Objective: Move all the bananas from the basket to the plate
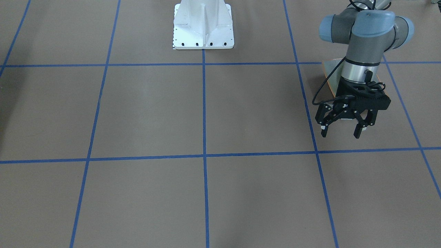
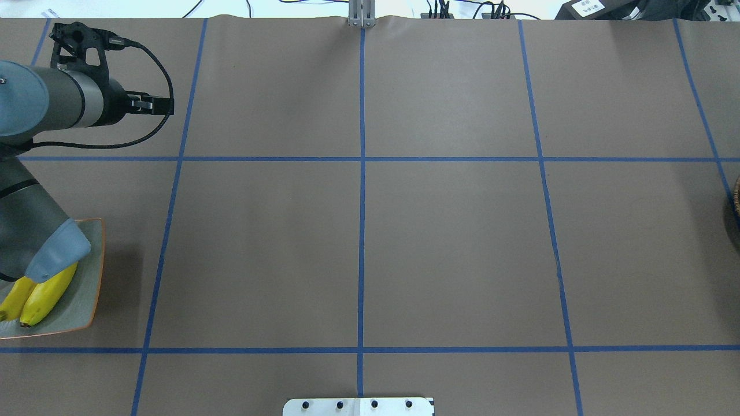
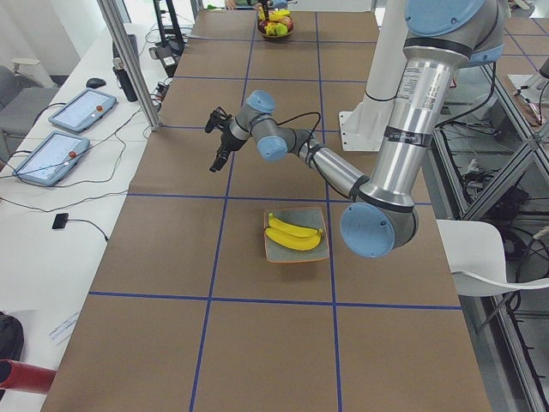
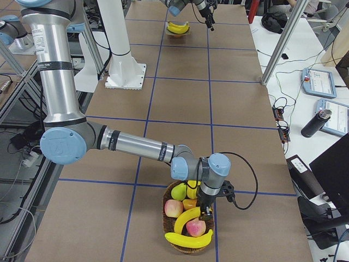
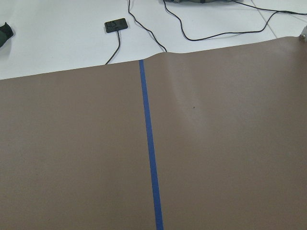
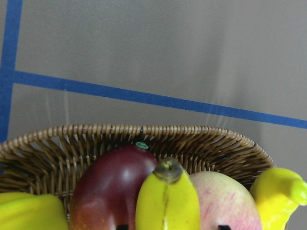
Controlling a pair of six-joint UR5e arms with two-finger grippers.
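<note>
Brown table beneath left claw, spread wide, empty.

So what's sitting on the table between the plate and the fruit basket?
Nothing: the overhead view shows only bare brown table crossed by blue tape between the plate and basket.

Overhead, the left arm hides part of the plate and bananas, and the edge crops the basket.
</note>
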